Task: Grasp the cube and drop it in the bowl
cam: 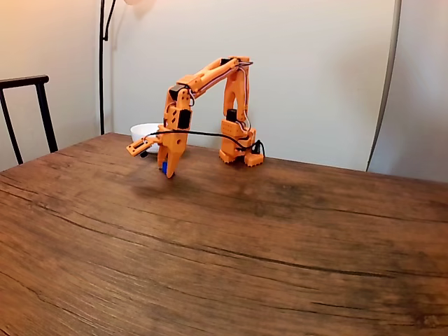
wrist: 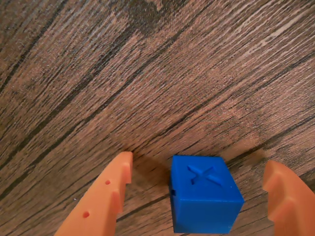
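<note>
The bright-blue cube (wrist: 204,196), with an X pressed into its top face, rests on the wooden table between my two orange fingers. My gripper (wrist: 198,161) is open, with a gap on either side of the cube, wider on the left. In the fixed view the arm is bent down to the table at the back left, and the gripper (cam: 155,162) straddles the cube (cam: 164,168). The white bowl (cam: 143,131) stands just behind the gripper, partly hidden by the arm.
The dark wooden table (cam: 245,245) stretches wide in front of and to the right of the arm. The arm's base (cam: 238,150) sits at the back near the wall. A black chair back (cam: 24,84) shows at the left edge.
</note>
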Controlling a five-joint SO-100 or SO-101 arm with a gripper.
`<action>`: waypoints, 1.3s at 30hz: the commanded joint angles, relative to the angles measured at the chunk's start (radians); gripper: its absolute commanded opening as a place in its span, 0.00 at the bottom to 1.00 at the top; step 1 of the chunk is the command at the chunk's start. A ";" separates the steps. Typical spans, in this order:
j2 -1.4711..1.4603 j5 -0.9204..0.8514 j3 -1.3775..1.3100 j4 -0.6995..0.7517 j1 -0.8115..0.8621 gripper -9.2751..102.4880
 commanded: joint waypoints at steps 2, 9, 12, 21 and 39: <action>-0.003 0.003 -0.014 0.037 -0.008 0.40; 0.011 0.003 -0.025 0.114 -0.008 0.41; 0.011 0.003 -0.025 0.114 -0.008 0.40; -0.002 0.003 -0.025 0.112 -0.008 0.40; -0.005 0.005 -0.014 0.112 -0.006 0.20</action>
